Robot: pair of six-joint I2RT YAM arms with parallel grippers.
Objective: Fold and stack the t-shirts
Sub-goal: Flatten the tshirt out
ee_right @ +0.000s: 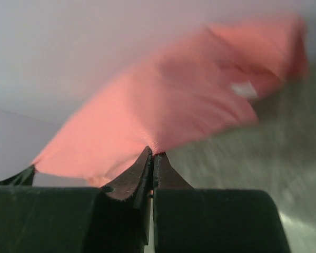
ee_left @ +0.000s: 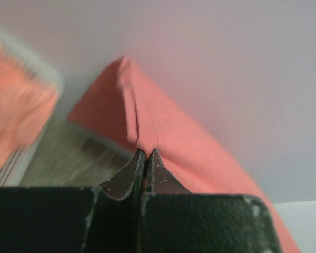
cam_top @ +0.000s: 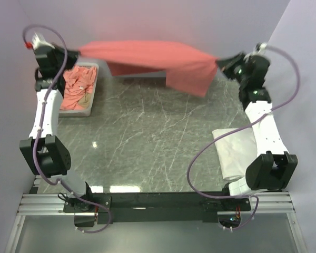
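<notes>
A coral-red t-shirt (cam_top: pixel 158 59) hangs stretched in the air across the back of the table, one end drooping at the right. My left gripper (cam_top: pixel 75 52) is shut on its left edge; in the left wrist view the cloth (ee_left: pixel 147 121) runs straight out of the closed gripper (ee_left: pixel 146 152). My right gripper (cam_top: pixel 219 62) is shut on the right edge, and in the right wrist view the shirt (ee_right: pixel 168 110) spreads away from the closed gripper (ee_right: pixel 152 154). More salmon-pink t-shirts (cam_top: pixel 79 84) lie crumpled in the tray at the left. A white folded garment (cam_top: pixel 234 150) lies at the right, partly under my right arm.
The white plastic tray (cam_top: pixel 92 108) stands at the back left on the dark marbled table (cam_top: pixel 147 137). Pale walls close in the back and both sides. The arm bases and a metal rail (cam_top: pixel 158 203) line the near edge.
</notes>
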